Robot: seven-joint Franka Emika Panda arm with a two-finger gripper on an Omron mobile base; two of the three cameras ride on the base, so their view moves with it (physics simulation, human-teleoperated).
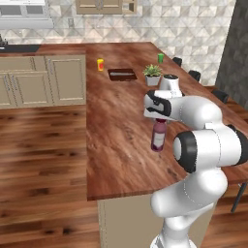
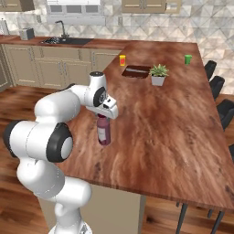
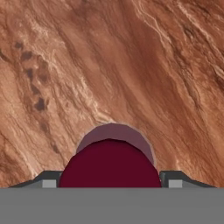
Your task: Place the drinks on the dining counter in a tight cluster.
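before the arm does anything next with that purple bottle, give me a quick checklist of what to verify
1. Gripper centred over the purple-capped bottle: ok, the cap sits between the fingertips in the hand view.
2. Jaws closed on the bottle: cannot tell, the fingers flank the cap but contact is not clear.
3. Bottle upright: ok.
4. Bottle resting on the dining counter or lifted: cannot tell.
5. Counter around the bottle free: ok, the potted plant, dark tray, orange cup and green cup stand far off.
6. Other drinks placed for the cluster: cannot tell.
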